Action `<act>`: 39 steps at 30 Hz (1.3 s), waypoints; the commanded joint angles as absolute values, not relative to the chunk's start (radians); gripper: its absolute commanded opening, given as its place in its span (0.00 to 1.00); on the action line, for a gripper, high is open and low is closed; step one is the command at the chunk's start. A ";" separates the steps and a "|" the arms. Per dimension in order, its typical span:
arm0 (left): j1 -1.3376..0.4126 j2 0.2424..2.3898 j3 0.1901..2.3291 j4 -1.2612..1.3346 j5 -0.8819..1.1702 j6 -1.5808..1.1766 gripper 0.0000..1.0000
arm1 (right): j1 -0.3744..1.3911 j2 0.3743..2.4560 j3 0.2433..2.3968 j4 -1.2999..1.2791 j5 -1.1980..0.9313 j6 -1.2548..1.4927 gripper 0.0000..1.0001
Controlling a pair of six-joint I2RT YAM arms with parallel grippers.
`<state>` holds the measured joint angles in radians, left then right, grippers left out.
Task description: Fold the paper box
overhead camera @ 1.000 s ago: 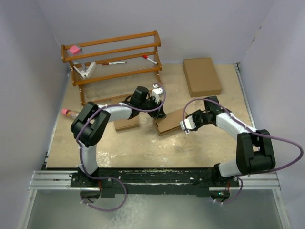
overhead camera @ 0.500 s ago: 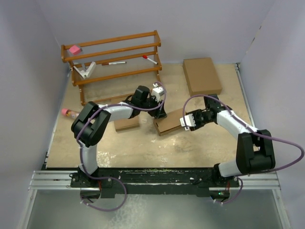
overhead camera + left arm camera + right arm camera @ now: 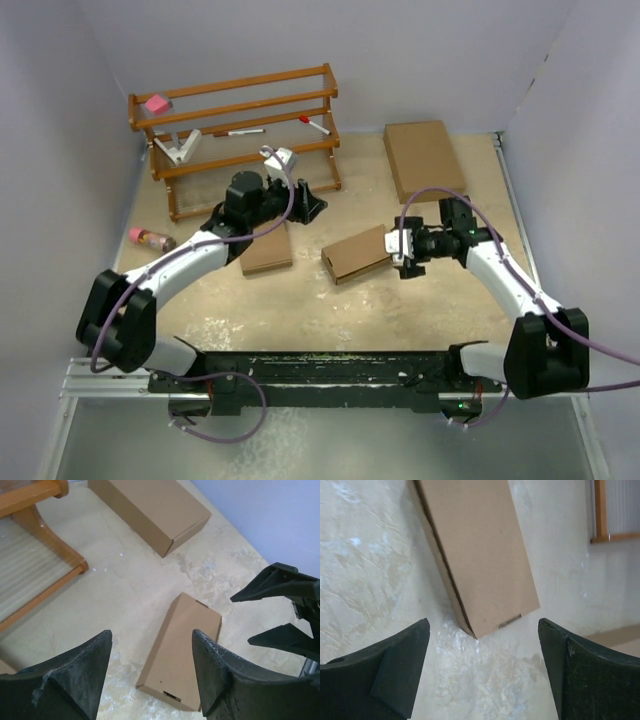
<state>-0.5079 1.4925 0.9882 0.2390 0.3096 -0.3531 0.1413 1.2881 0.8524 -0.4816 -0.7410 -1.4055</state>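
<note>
Right wrist, paper box, slim, matte brown cardboard

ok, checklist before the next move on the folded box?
1. The small slim brown folded cardboard box lies flat with its long sides closed: ok.
2. Its end flap is fully tucked: cannot tell.
3. The left claw is open and empty: ok.
4. The right claw is open and empty, at the box's end: ok.
5. The large flat brown cardboard box lies apart from the folded one: ok.
</note>
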 commanded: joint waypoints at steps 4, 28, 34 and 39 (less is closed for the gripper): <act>-0.519 1.546 0.870 0.332 0.345 -0.417 0.65 | 0.381 1.293 0.780 -0.333 -0.839 -1.432 0.83; -0.561 1.840 0.835 0.450 0.435 -0.482 0.47 | 0.718 1.444 0.676 0.124 -0.411 -1.204 0.37; -0.559 1.758 0.841 0.409 0.390 -0.492 0.53 | 0.707 1.387 0.727 -0.060 -0.529 -1.209 0.62; -0.551 1.570 0.861 0.336 0.237 -0.476 0.59 | 0.534 1.280 0.834 -0.330 -0.760 -1.203 0.77</act>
<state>-0.5545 1.7523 0.8387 0.3454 0.3443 -0.4801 0.6582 1.3819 0.7273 -0.1310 -0.5632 -1.2232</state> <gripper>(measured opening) 0.582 0.729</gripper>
